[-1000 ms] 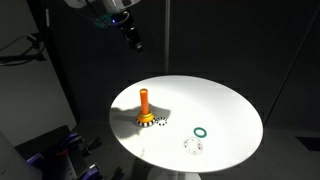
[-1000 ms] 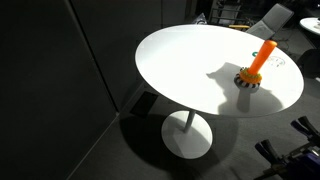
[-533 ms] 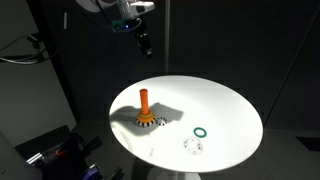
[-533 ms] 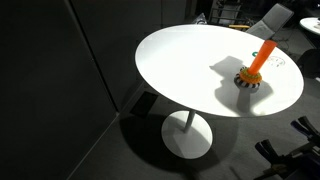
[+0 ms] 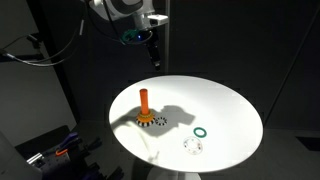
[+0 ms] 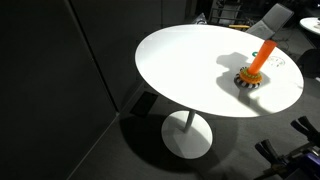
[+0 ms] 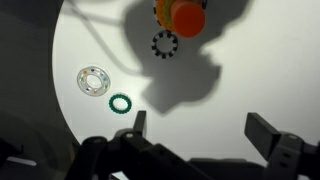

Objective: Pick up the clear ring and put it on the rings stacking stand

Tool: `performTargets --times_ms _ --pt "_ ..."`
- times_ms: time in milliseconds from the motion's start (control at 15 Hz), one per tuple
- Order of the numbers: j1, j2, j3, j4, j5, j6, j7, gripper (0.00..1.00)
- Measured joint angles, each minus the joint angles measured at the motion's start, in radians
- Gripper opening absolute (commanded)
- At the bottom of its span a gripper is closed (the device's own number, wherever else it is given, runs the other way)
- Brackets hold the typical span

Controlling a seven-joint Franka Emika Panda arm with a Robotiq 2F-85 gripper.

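The clear ring (image 5: 192,147) lies on the white round table (image 5: 230,110) near its front edge; the wrist view shows it at left (image 7: 93,79). The rings stacking stand (image 5: 145,108), an orange peg on a yellow base, stands at the table's left part; it also shows in an exterior view (image 6: 254,66) and at the top of the wrist view (image 7: 182,16). My gripper (image 5: 154,55) hangs high above the table's back edge, open and empty (image 7: 200,128). It touches nothing.
A dark green ring (image 5: 200,131) lies beside the clear ring, also in the wrist view (image 7: 120,102). A black-and-white dotted ring (image 5: 161,123) lies next to the stand, also in the wrist view (image 7: 164,45). Dark curtains surround the table (image 6: 190,70).
The arm has moved to the right and lower, toward the space over the table. Its shadow has shifted across the tabletop. The rings and stand have not moved.
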Motion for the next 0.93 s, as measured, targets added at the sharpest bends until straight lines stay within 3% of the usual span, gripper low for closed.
performTargets --times_ms 933 --pt "0.015 0.189 -0.094 0.047 0.000 -0.008 0.001 1.00"
